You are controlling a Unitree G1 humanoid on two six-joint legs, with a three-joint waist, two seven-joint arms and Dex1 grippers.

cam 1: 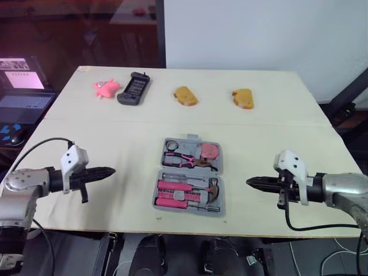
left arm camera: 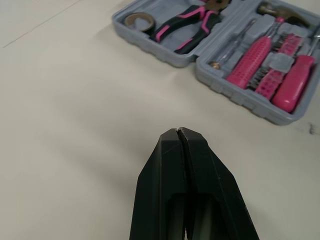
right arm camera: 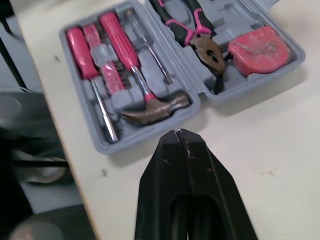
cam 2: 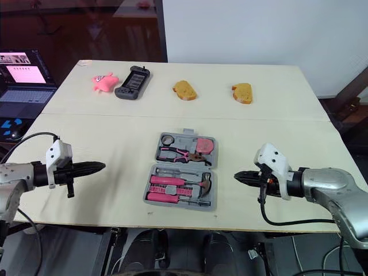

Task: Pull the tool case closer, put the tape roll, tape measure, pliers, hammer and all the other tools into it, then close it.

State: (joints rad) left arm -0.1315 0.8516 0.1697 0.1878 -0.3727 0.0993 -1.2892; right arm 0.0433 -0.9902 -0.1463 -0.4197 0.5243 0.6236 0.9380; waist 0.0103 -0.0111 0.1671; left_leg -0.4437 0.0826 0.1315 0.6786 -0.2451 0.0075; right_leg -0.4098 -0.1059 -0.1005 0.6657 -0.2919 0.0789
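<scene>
On the table: tool case (cam 1: 187, 143), open flat, at the middle of the surface's (cam 1: 276, 132) near edge.
Far half: tape roll (cam 1: 171, 145), pliers (cam 1: 187, 161), tape measure (cam 1: 209, 150).
Near half: hammer (cam 1: 214, 187), pink screwdrivers (cam 1: 175, 192).
Left hand (cam 1: 109, 171): fingers pressed together, empty, toward the near-left corner, apart from the case.
Right hand (cam 1: 250, 182): likewise pinched together, empty, toward the near-right corner.
Step judged: closing. Hook the far half's outer rim, fold it over squarely, check nothing stands proud, then press down.
</scene>
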